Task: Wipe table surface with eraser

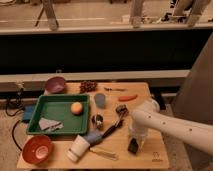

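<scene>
The light tan wooden table surface [150, 125] carries many items. My white arm reaches in from the right and bends down to the gripper [134, 143], which is over the table's front right part, near the front edge. A small flat black block, the eraser [133, 146], sits at the gripper's tip against the wood. The gripper looks closed on it. The small dark logo mark [157, 161] is just right of the gripper, by the front right corner.
A black-handled brush tool [114, 128] lies just left of the gripper. A tipped white cup [77, 148], a red bowl [37, 149] and a green tray [60, 131] with an orange ball [76, 107] are at the left. A blue cup [100, 100], a carrot [128, 98] and a purple bowl [55, 85] are farther back.
</scene>
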`<state>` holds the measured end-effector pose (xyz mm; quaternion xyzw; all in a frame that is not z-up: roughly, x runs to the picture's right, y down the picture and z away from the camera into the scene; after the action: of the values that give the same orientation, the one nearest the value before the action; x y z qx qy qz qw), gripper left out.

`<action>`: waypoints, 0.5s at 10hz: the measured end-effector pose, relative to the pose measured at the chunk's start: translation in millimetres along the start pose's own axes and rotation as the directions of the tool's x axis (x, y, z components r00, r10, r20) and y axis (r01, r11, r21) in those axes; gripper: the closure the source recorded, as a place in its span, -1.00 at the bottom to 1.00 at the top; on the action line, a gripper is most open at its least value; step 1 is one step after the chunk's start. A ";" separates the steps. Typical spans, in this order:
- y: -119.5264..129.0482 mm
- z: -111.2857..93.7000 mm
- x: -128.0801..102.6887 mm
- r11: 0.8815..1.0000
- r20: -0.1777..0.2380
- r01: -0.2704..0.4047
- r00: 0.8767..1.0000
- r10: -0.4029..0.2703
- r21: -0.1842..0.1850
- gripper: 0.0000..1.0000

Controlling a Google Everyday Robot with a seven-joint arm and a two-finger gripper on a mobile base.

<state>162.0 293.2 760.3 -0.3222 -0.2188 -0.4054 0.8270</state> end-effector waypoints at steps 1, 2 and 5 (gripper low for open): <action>15.0 0.0 -0.6 1.000 0.003 -0.028 1.000 0.028 0.003 0.99; 32.8 0.1 1.2 0.998 0.006 -0.062 0.998 0.062 0.004 0.99; 68.9 0.0 7.7 0.990 0.007 -0.142 0.990 0.142 0.009 0.99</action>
<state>222.4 321.0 740.6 -0.3342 -0.2001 -0.3435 0.8545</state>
